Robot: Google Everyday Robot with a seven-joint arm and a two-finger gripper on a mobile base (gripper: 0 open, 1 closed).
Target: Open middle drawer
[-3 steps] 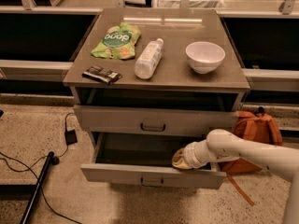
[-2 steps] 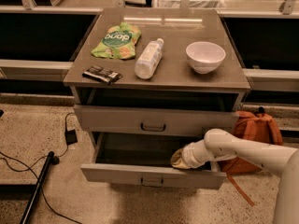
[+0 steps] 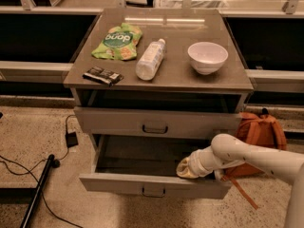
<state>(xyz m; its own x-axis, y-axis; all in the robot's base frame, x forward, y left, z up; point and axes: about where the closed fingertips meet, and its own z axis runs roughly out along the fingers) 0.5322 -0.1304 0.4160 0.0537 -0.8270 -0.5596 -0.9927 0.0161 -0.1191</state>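
Little changes over the last second: the middle drawer (image 3: 114,183) stays pulled well out, the hand (image 3: 185,167) sits inside just behind its front panel, grip not discernible, so the opening looks essentially done.

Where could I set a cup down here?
On the cabinet top, bare strips lie behind the green bag, bottle and bowl, and in front of the bowl. The left half, with the dark bar, is crowded. In the middle drawer, the left floor is free; the gripper fills its right front corner.
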